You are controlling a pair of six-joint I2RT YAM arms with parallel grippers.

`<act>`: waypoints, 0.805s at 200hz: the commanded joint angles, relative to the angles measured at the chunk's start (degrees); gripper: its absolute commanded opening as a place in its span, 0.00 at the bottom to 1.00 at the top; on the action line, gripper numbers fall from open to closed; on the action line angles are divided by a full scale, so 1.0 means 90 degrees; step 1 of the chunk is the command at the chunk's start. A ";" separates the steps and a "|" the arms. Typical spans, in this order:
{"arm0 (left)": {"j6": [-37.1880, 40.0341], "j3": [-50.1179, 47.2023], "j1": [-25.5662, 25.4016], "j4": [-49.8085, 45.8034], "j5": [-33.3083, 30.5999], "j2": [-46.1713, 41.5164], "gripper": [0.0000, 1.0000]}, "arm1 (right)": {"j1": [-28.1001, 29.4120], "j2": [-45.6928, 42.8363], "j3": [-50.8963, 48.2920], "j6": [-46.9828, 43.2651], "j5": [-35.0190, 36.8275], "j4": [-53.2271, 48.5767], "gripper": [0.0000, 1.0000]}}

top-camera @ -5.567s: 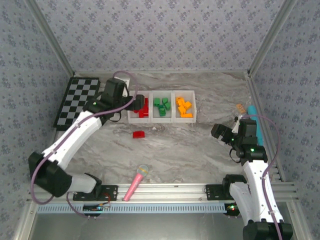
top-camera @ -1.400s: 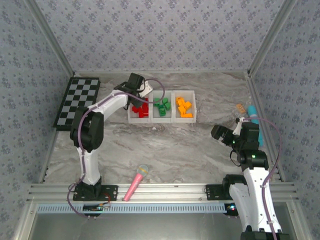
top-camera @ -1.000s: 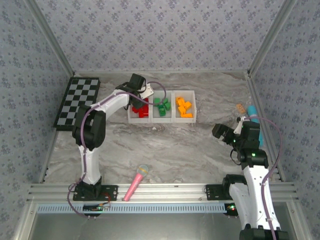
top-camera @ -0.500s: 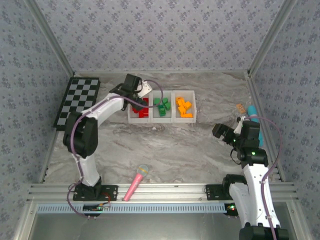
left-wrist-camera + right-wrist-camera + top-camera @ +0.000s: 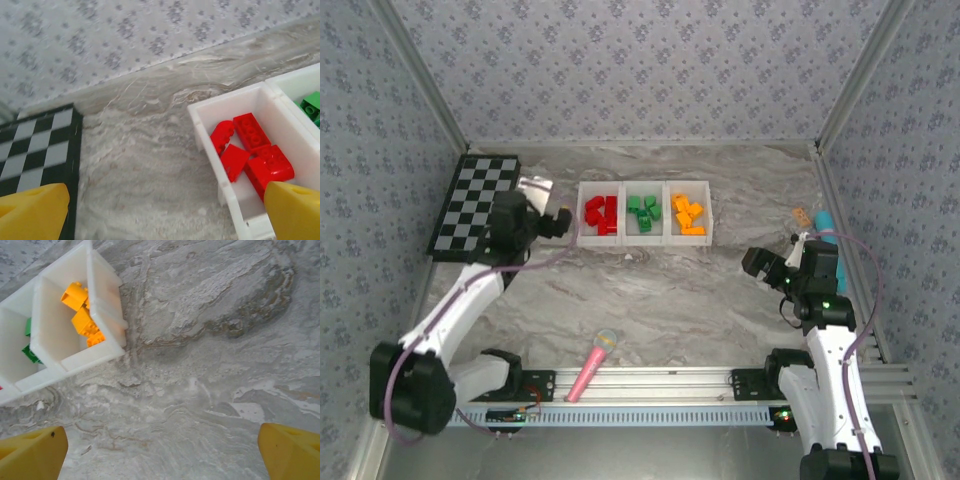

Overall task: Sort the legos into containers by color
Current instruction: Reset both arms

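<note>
Legos (image 5: 601, 214) in containers (image 5: 643, 242), left gripper (image 5: 560, 222) just beside

Top external: high behind the arm bases, tilted down over the whole tabletop (image 5: 670, 290), far off.
Left wrist: low and close, facing the back wall past the red end of the containers (image 5: 225, 96) and the checkerboard (image 5: 35, 150).
Right wrist: close, steeply down on bare tabletop, orange end of the containers upper left.
Shared: containers in all three; checkerboard in top external and left wrist.
</note>
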 commanded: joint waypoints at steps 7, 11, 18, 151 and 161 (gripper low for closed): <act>-0.1268 -0.1494 0.0201 0.1491 -0.0534 -0.1352 1.00 | 0.0025 -0.0070 -0.0439 0.0977 -0.0848 0.0829 0.99; -0.1377 -0.1768 0.0228 0.1670 -0.0608 -0.1551 1.00 | 0.0031 -0.0051 -0.0553 0.1186 -0.0982 0.1061 1.00; -0.1535 -0.2135 0.0259 0.1890 -0.0727 -0.1847 1.00 | 0.0045 0.0008 -0.0735 0.1585 -0.1214 0.1494 0.99; -0.1699 -0.3232 0.0726 0.2695 -0.1109 -0.1923 1.00 | 0.0276 0.3898 -0.0777 -0.2318 0.2391 0.7016 1.00; -0.1682 -0.3251 0.0793 0.2837 -0.1059 -0.1732 1.00 | 0.0246 0.4318 -0.0905 -0.2389 0.2413 0.7417 0.99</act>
